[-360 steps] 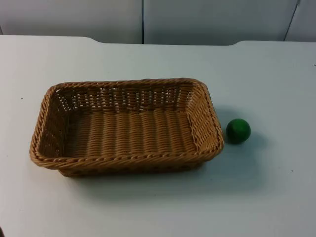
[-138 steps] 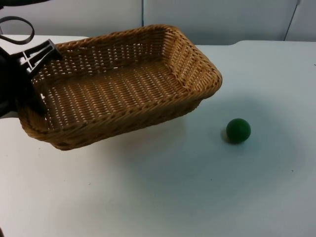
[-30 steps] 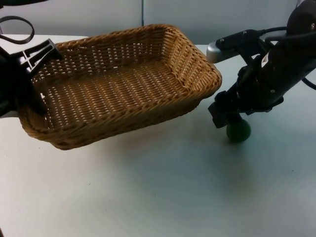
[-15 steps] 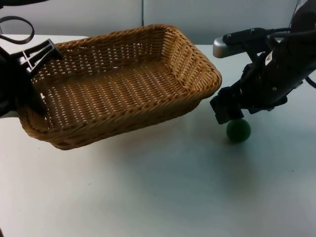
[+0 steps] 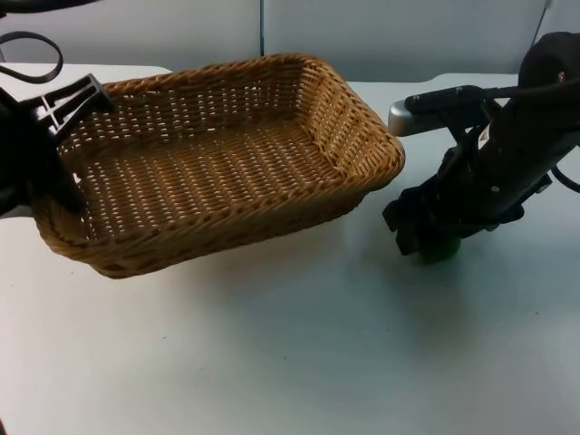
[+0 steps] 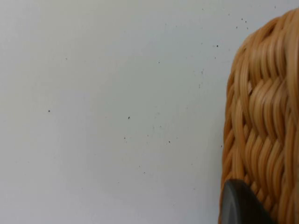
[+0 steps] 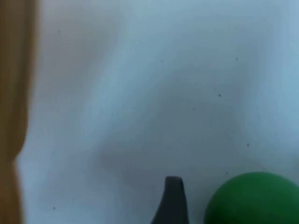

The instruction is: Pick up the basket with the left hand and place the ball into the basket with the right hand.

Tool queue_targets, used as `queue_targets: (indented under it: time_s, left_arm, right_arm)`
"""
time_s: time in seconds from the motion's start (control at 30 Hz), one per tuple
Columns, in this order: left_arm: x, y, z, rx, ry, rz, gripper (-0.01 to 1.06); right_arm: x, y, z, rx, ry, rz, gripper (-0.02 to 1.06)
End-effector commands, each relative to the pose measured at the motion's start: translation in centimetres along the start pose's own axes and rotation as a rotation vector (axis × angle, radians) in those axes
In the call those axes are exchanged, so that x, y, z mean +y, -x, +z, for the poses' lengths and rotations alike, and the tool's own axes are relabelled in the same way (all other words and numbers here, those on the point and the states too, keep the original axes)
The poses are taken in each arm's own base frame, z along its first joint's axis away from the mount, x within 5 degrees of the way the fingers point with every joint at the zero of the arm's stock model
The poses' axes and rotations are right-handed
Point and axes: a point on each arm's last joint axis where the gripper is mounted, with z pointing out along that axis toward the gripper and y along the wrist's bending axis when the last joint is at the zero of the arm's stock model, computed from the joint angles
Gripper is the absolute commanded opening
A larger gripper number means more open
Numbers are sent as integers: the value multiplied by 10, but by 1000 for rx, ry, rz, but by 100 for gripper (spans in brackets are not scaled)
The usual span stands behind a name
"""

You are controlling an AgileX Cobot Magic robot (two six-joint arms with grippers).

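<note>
I held the wicker basket (image 5: 217, 154) aloft, left gripper (image 5: 56, 149) clenched on its rim. The right gripper (image 5: 424, 237) sat at the green ball (image 5: 441, 249); it was part open. Next: grasp the ball.

White table (image 5: 272, 362); grey partition wall (image 5: 408, 36) behind.

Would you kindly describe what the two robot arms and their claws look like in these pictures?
Both arms are black. The right arm is bulky with matte black housings, and a silver-grey bar with a black top juts from it toward the basket. The left claw has an angular black bracket with open cut-outs. In each wrist view a fingertip looks dark and tapered.
</note>
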Motion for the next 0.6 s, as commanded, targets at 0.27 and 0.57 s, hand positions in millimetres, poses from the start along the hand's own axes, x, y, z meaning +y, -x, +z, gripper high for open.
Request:
queue_targets:
  time_s: [0.27,0.57]
  left_arm:
    - [-3,3,-4,-32,-25,-20,0]
    - [-3,3,-4,-32,-25,-20,0]
  right_arm:
    - [-1,-4,-1,47,0,13,4]
    - [-10,50,-60,-185,-40,-30,0]
